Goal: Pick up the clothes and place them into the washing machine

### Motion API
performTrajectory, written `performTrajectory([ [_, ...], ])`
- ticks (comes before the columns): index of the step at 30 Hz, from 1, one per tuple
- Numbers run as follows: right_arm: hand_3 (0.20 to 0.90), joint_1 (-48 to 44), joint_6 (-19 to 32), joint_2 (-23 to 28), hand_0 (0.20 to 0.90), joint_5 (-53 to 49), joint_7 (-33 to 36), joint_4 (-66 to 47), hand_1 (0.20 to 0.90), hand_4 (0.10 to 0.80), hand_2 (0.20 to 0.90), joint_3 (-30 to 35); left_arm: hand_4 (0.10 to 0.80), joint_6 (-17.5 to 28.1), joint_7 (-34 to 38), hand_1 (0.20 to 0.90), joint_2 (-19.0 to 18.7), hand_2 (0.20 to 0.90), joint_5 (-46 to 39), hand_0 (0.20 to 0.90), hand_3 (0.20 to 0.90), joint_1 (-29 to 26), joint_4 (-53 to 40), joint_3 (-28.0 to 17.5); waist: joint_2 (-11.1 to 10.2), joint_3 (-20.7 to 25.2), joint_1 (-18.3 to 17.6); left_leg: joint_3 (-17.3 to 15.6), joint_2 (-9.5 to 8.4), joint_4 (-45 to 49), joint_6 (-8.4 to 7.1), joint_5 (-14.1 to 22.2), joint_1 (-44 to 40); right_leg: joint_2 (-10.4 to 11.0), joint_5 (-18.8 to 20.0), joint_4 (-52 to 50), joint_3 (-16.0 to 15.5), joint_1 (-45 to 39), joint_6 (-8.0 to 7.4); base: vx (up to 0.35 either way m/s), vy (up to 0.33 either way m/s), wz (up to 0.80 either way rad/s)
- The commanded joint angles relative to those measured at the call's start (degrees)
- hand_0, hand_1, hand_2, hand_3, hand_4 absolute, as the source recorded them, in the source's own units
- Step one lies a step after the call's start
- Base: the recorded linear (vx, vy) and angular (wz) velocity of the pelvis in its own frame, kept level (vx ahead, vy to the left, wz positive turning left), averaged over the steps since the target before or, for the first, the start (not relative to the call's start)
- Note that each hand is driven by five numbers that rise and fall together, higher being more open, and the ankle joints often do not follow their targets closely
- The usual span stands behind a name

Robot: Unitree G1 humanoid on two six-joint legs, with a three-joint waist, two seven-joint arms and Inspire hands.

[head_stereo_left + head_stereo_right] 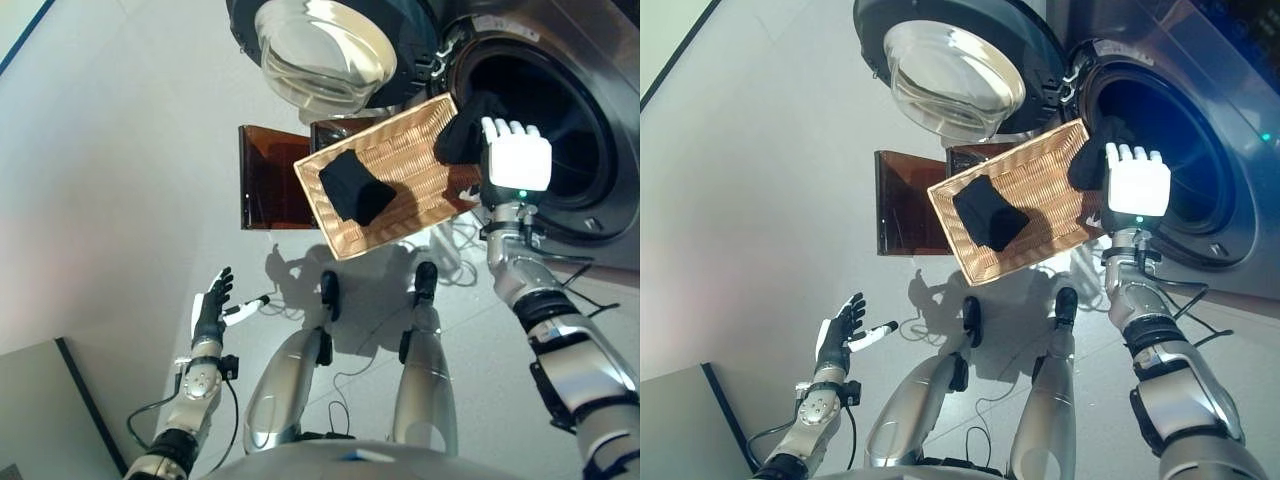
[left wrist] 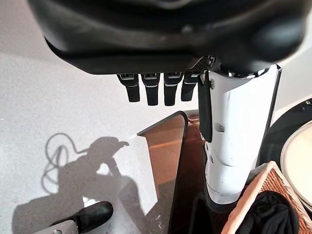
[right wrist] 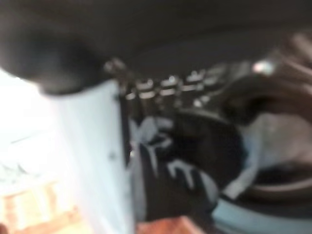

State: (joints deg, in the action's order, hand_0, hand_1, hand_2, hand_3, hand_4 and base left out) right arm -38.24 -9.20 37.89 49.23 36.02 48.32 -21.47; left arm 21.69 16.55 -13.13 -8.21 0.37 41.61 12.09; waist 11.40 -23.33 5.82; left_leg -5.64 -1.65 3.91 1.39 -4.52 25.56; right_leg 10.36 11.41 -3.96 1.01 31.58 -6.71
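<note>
Two garments: one black cloth (image 1: 356,187) in wicker basket (image 1: 400,150); another dark garment (image 1: 466,130) at drum opening (image 1: 560,130).
Right hand (image 1: 516,160): fingers open beside dark garment.
Left hand (image 1: 211,310): fingers apart, holding nothing.

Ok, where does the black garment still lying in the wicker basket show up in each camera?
Left eye view: black garment lies at the picture's centre, in the wicker basket.
Right eye view: again near the centre, on the basket's left half.
Left wrist view: a dark bundle at the lower right corner, behind the basket's rim.
Right wrist view: not visible; the dark cloth there is a different one.
Shared landmark: the washing machine door.
</note>
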Motion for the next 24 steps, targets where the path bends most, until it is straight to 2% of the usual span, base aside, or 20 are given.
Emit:
performTrajectory([
  [1, 0.900, -9.77, -2.56, 7.31, 0.900, 7.41, 0.61, 1.86, 0.900, 0.800, 0.900, -7.35, 0.800, 3.91, 1.17, 0.900, -2.23, 0.900, -0.02, 0.900, 0.900, 2.53, -0.03, -0.60, 1.60, 4.59, 2.33, 1.90, -0.20, -2.82, -3.16, -3.48, 3.85, -3.40, -8.31, -8.17, 1.60, 2.56, 1.88, -0.024, -0.004, 0.03],
  [3, 0.900, -10.16, -2.55, 7.26, 0.900, 7.37, 0.62, 2.10, 0.900, 0.800, 0.900, -7.68, 0.800, 3.90, 1.14, 0.900, -2.10, 0.900, -0.05, 0.900, 0.900, 2.50, -0.06, -0.73, 1.67, 4.50, 2.20, 1.88, -0.19, -2.81, -3.16, -3.47, 3.88, -3.42, -8.31, -8.20, 1.63, 2.62, 1.88, -0.014, -0.001, 0.02],
  [4, 0.900, -14.16, -3.54, 8.59, 0.900, 9.38, -0.86, 3.88, 0.900, 0.800, 0.900, -10.61, 0.800, 3.80, 0.76, 0.900, -2.76, 0.900, -0.50, 0.900, 0.900, 2.64, -0.97, -0.63, 1.81, 4.10, 2.65, 1.88, -0.24, -2.71, -3.27, -3.67, 4.25, -3.47, -8.21, -8.34, 1.53, 3.09, 1.92, -0.029, -0.002, 0.04],
  [11, 0.900, -22.33, -4.49, 8.54, 0.900, 9.10, -2.09, 11.41, 0.900, 0.800, 0.900, -16.44, 0.800, 4.24, 0.47, 0.900, -3.58, 0.900, -1.64, 0.900, 0.900, 2.92, -4.37, -0.40, 2.68, 2.23, 3.63, 2.09, -0.32, -2.39, -3.55, -4.43, 5.40, -3.49, -7.98, -8.72, 1.42, 4.14, 2.12, -0.038, -0.007, 0.07],
  [17, 0.900, -26.85, -5.21, 8.50, 0.900, 7.40, -2.09, 14.26, 0.900, 0.800, 0.900, -18.02, 0.800, 4.36, 0.31, 0.900, -4.21, 0.900, -2.52, 0.900, 0.900, 3.44, -7.53, -0.34, 3.58, 0.37, 4.18, 2.17, -0.50, -2.34, -3.71, -5.18, 6.73, -3.50, -7.56, -9.30, 1.34, 5.66, 2.18, -0.040, 0.001, 0.05],
  [24, 0.900, -28.11, -5.09, 7.99, 0.900, 6.27, -2.50, 15.32, 0.900, 0.800, 0.900, -18.46, 0.800, 4.35, 0.38, 0.900, -4.44, 0.900, -2.65, 0.900, 0.900, 3.75, -10.09, -0.07, 4.38, -1.56, 4.25, 2.08, -0.67, -2.32, -3.87, -5.88, 7.82, -3.50, -7.17, -9.86, 1.33, 7.01, 2.21, -0.024, 0.001, 0.03],
])
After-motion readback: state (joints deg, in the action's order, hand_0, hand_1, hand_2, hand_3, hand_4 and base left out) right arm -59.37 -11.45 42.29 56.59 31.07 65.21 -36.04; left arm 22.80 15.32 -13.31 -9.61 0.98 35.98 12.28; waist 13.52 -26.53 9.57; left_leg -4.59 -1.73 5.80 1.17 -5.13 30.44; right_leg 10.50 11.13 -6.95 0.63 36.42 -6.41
